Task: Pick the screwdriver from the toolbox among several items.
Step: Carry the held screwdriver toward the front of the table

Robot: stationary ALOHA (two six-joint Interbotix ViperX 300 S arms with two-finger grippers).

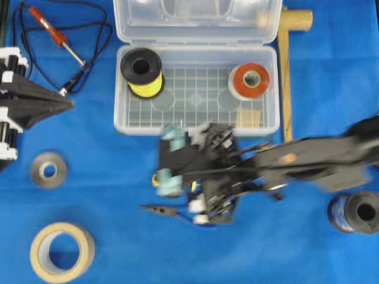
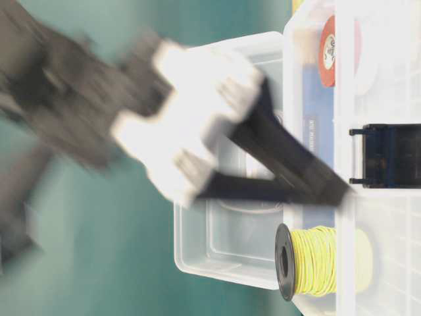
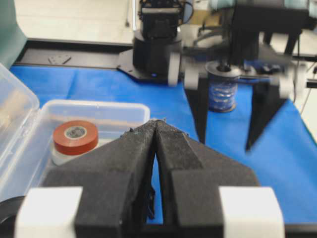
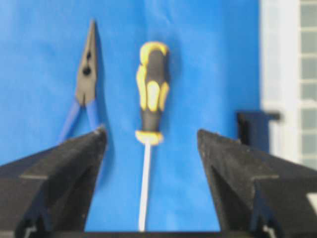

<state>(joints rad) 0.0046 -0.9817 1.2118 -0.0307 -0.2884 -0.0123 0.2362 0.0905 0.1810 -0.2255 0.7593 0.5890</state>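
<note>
The screwdriver (image 4: pixel 152 89), with a yellow-and-black handle and thin silver shaft, lies on the blue cloth outside the toolbox (image 1: pixel 195 131). In the right wrist view it sits between the spread fingers of my right gripper (image 4: pixel 151 131), touching neither; the gripper is open. From overhead, my right gripper (image 1: pixel 177 168) is blurred just in front of the toolbox, with only a yellow bit of the screwdriver (image 1: pixel 156 179) showing. Inside the toolbox are a yellow wire spool (image 1: pixel 142 72), a red tape roll (image 1: pixel 250 80) and a tan block (image 1: pixel 249 117). My left gripper (image 1: pixel 70 103) is shut and holds nothing, at the left edge.
Blue-handled pliers (image 4: pixel 85 74) lie right beside the screwdriver. A corded soldering iron (image 1: pixel 53 35) lies at the back left. A grey ring (image 1: pixel 48 170) and a masking tape roll (image 1: pixel 61 251) sit front left. A blue wire spool (image 1: pixel 355 212) and a wooden piece (image 1: pixel 287 71) are on the right.
</note>
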